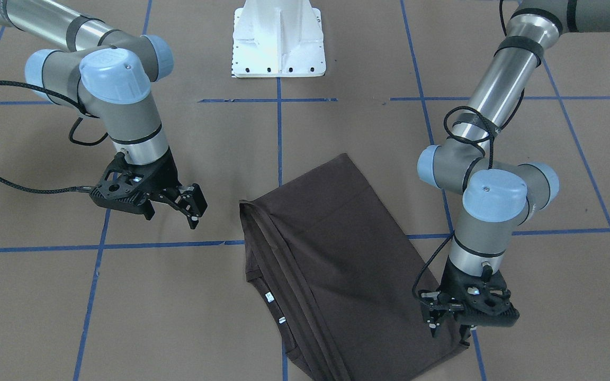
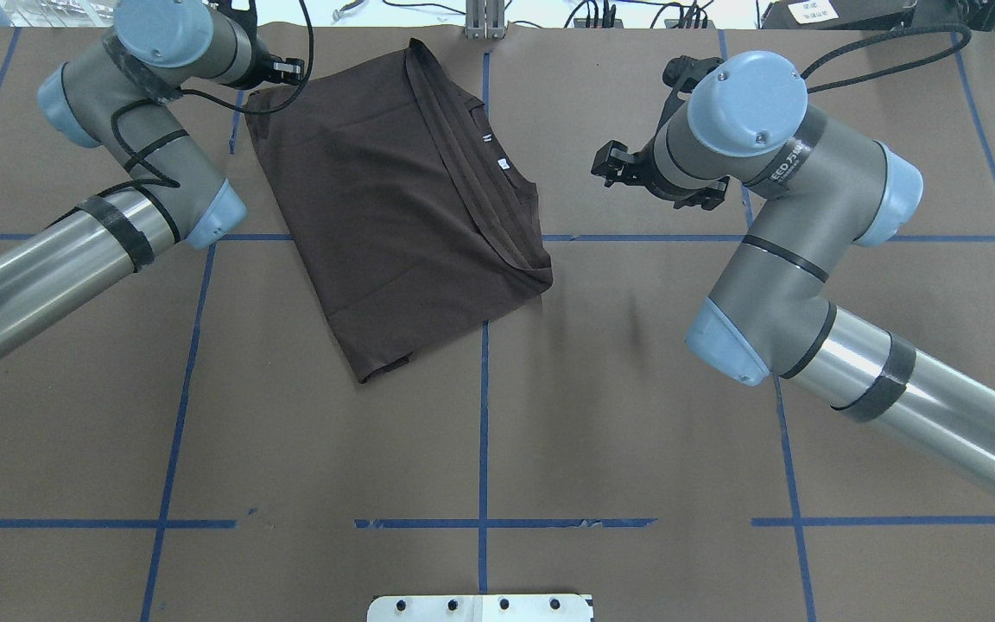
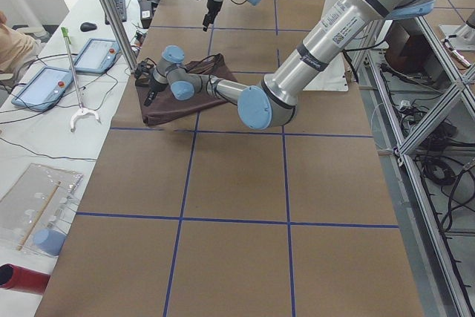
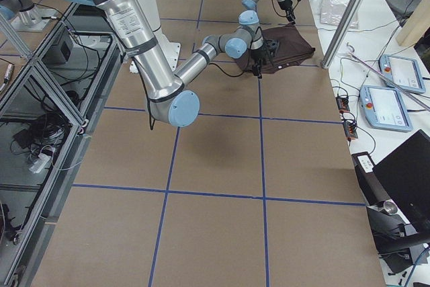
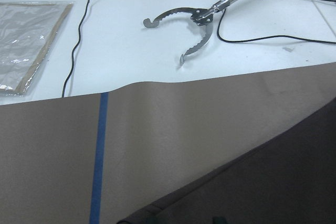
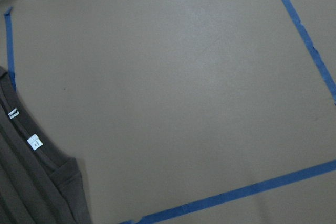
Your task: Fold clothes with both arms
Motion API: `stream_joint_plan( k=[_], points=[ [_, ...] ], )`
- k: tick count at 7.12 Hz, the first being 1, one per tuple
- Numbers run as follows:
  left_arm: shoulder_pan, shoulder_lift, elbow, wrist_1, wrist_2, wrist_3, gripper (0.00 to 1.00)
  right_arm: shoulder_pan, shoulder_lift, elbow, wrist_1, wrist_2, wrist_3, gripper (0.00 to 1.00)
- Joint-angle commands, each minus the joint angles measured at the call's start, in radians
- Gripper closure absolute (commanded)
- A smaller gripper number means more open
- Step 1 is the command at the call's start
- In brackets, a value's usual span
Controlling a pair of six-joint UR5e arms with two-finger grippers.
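The dark brown T-shirt [image 1: 337,254] lies folded lengthwise on the brown table, collar and white neck tags [image 1: 269,296] along its folded side. It also shows in the overhead view [image 2: 377,199]. My left gripper [image 1: 445,325] is opening, low at the shirt's corner by the table's far edge, fingers clear of the hem. In the overhead view my left gripper [image 2: 286,69] is partly hidden by its wrist. My right gripper [image 1: 193,207] is open and empty, above bare table beside the collar side, apart from the cloth [image 2: 614,166]. The right wrist view shows the collar and tags [image 6: 34,141].
The white pedestal base [image 1: 278,42] stands at the robot's side of the table. Blue tape lines [image 2: 483,406] grid the table. Past the far edge a white bench holds a metal reacher tool [image 5: 194,19], a plastic bag [image 5: 26,40], cables and tablets [image 3: 41,87].
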Motion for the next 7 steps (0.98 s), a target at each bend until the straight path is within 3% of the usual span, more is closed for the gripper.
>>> stream_joint_plan(
  k=[1,2,3,5,7],
  points=[
    [-0.009,0.086,-0.14,0.002,-0.075,-0.002,0.0,-0.013,0.12,-0.166,0.089,-0.003,0.024,0.03],
    [-0.004,0.086,-0.143,0.001,-0.075,-0.005,0.0,-0.023,0.197,-0.301,0.151,-0.006,0.037,0.17],
    [-0.003,0.094,-0.145,-0.005,-0.075,-0.007,0.0,-0.048,0.271,-0.39,0.164,-0.012,0.066,0.23],
    [-0.003,0.1,-0.147,-0.005,-0.075,-0.007,0.0,-0.095,0.296,-0.433,0.164,-0.063,0.068,0.25],
    [-0.001,0.103,-0.145,-0.005,-0.075,-0.007,0.0,-0.117,0.295,-0.468,0.164,-0.078,0.067,0.36]
  ],
)
